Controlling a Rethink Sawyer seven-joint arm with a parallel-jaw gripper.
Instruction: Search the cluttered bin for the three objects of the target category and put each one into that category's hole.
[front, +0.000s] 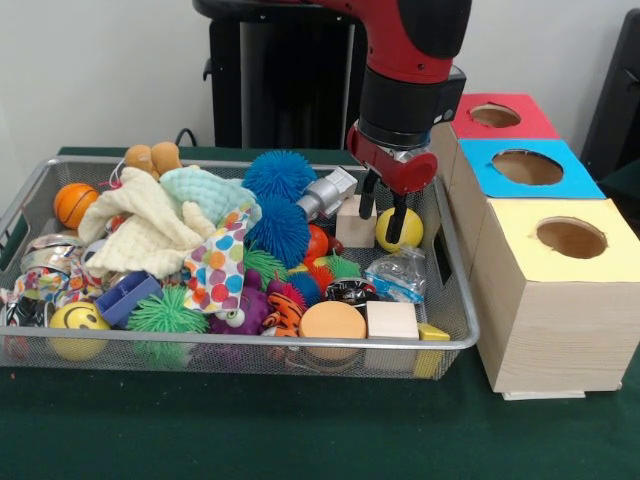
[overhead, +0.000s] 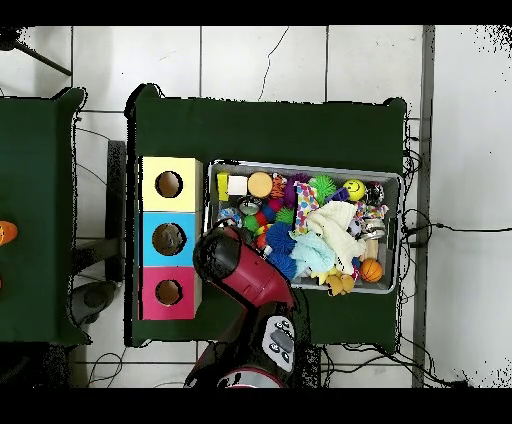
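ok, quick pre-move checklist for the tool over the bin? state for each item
1. Tool open: ok, its two black fingers are spread apart.
2. Tool empty: ok, nothing is held between the fingers.
3. Tool over the wire mesh bin: ok, it hangs at the end nearest the boxes, between the pale wooden cube and the yellow ball.
4. Which thing it is lined up on: cannot tell, cube and ball flank the fingers.
5. Holes free in the red-topped box, blue-topped box and yellow-topped box: ok, all three openings are unobstructed.
6. Target category: cannot tell from the pictures.
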